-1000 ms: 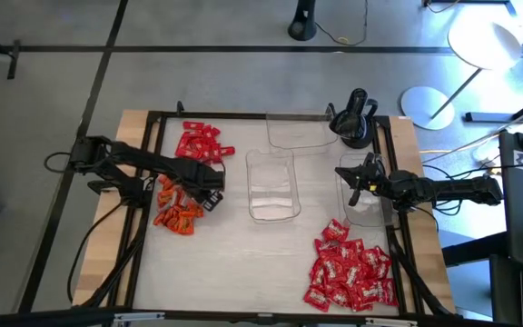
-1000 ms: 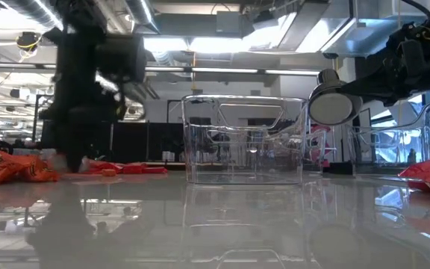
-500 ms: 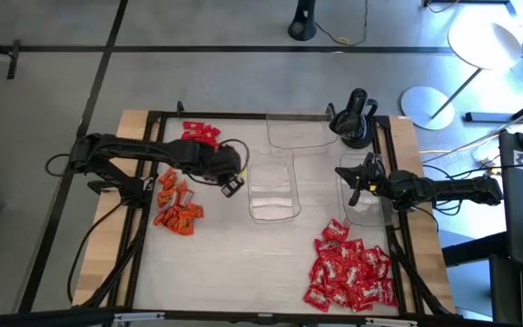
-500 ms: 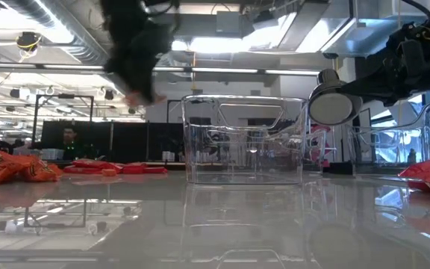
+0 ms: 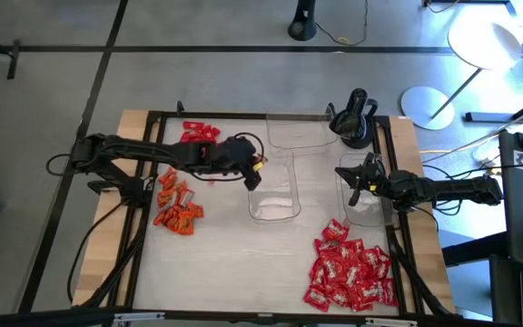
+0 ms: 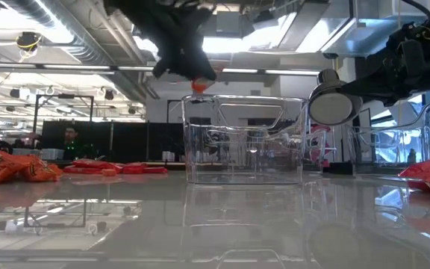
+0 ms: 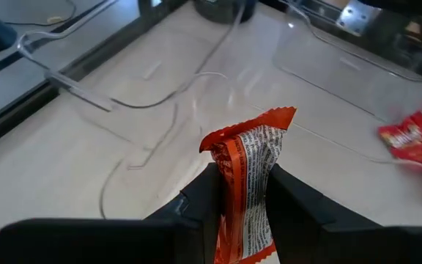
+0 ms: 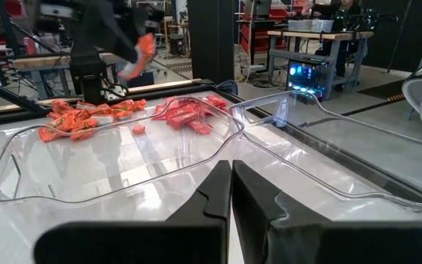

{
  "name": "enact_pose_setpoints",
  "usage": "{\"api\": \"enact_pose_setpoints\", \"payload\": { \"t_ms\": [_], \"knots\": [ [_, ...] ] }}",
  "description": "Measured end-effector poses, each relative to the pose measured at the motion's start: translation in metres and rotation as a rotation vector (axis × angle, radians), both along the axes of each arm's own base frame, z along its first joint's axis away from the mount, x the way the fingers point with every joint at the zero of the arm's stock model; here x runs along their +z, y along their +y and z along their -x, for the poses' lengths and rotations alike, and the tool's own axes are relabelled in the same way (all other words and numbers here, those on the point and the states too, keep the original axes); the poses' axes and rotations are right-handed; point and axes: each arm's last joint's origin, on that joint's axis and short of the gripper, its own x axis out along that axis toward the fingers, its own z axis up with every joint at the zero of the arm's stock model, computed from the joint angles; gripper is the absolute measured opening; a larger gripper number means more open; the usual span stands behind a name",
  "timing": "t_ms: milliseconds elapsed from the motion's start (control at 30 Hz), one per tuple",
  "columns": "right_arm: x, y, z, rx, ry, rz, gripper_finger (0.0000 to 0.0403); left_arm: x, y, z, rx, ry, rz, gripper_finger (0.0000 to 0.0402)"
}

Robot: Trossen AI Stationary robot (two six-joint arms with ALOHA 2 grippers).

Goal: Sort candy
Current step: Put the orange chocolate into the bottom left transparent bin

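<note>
My left gripper (image 7: 244,194) has its two dark fingers pinched on a single orange candy (image 7: 246,187), the wrapper standing upright between them with its crimped end free above. In the high view this gripper (image 5: 254,168) hangs over the far-left edge of the middle tray (image 5: 284,204), a clear plastic tray that I can see holds nothing so far; the low view shows the sweet (image 6: 198,86) just above that tray's rim (image 6: 245,99), not yet over its floor. The rest of the candy lies sorted by kind on the table (image 5: 234,263): an orange pile (image 5: 176,204) and a plain red pile (image 5: 196,134) on the left side, and a large heap of red sweets with white marks (image 5: 352,272) at the near right. My right gripper (image 8: 229,191) waits with its fingers pressed together, parked above the right-hand tray (image 5: 363,209) — well apart from the left arm's work. I judge the step in hand to be the carry of one orange piece to its tray. The next move calls for bringing the left gripper fully inside the tray walls, then parting the fingers — releasing too early would likely drop the sweet on the rim or outside it.
</note>
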Motion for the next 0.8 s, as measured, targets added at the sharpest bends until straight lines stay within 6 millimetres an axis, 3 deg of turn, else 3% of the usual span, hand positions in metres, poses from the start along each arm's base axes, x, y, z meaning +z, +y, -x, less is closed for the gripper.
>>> {"api": "enact_pose_setpoints", "payload": {
  "t_ms": [267,533,633,800],
  "knots": [
    [-0.001,0.0,0.0,0.0,0.004,0.0,0.0014,-0.03,0.025,-0.004,0.087,-0.012,0.017,0.009],
    [-0.001,0.0,0.0,-0.005,0.014,0.001,0.0014,-0.052,0.032,-0.015,0.069,0.044,-0.016,0.0092],
    [-0.001,0.0,0.0,-0.005,0.014,0.001,0.0014,-0.053,0.035,-0.014,0.083,0.03,0.019,0.0113],
    [-0.001,0.0,0.0,-0.005,0.014,0.001,0.0014,-0.053,0.04,-0.014,0.062,0.027,0.043,0.0183]
  ]
}}
